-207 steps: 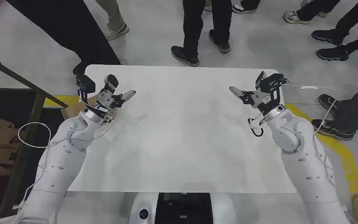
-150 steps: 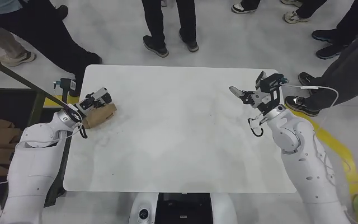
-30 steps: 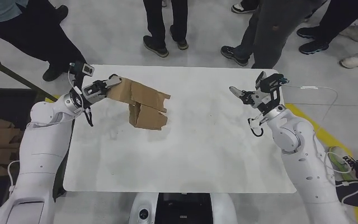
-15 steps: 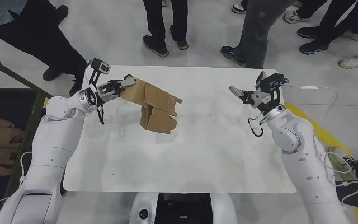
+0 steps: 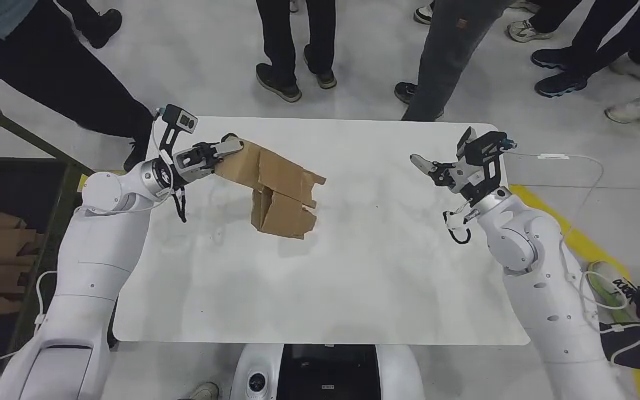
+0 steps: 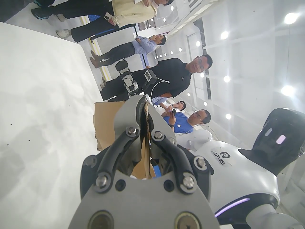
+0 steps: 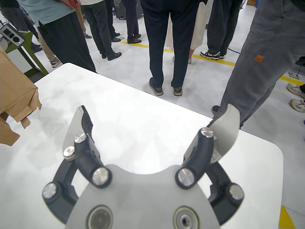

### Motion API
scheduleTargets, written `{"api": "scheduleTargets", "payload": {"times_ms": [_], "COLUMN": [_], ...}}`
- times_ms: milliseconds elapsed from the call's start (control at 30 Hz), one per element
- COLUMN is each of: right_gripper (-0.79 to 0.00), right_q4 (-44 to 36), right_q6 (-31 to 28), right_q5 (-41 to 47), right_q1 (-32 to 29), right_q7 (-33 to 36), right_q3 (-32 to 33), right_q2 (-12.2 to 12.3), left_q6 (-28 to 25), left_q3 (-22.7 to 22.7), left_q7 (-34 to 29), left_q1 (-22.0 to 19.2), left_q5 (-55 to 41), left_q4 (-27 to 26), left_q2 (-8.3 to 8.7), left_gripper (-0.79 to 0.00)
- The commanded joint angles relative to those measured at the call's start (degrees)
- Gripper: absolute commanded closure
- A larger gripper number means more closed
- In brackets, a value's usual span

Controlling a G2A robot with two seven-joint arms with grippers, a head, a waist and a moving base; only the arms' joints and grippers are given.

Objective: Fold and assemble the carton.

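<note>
Over the table's [image 5: 350, 270] left end, left gripper [image 5: 228, 146], clamped on carton [image 5: 285, 185], has brought it in for folding; right gripper [image 7: 156, 114] gapes empty.

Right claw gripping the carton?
No. The right claw stands wide open with nothing in it, while the carton is pinched by the left claw.

A white table [image 5: 350, 270] stands on a pale grey floor [image 5: 240, 90]; yellow floor tape [image 5: 592, 262] runs at four o'clock, a dark metal frame [image 5: 45, 150] at nine. Round ceiling lamps [image 6: 289, 18] glow overhead.
</note>
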Motion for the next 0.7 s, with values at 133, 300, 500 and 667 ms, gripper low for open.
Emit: {"api": "scheduleTargets", "payload": {"times_ms": [133, 300, 500, 667], "right_gripper": [-0.785, -0.785, -0.785, -0.785], "right_q4": [0.0, 0.0, 0.3, 3.2], "right_q6": [0.0, 0.0, -3.9, -10.7], "right_q5": [0.0, 0.0, 4.8, 18.3], "right_q1": [0.0, 0.0, -0.2, 1.8], "right_q7": [0.0, 0.0, 1.5, 7.7], "right_q3": [0.0, 0.0, -1.0, -3.8], "right_q2": [0.0, 0.0, -0.2, -0.7], "left_q6": [0.0, 0.0, 1.6, 2.7], "left_q3": [0.0, 0.0, -0.7, -1.7], "left_q7": [0.0, 0.0, 2.1, 0.2], "left_q1": [0.0, 0.0, 1.3, 1.6], "left_q5": [0.0, 0.0, 1.5, 0.2], "left_q4": [0.0, 0.0, -1.5, -1.4], "left_q2": [0.0, 0.0, 0.17, 0.37], "left_gripper": [0.0, 0.0, 0.0, 0.0]}}
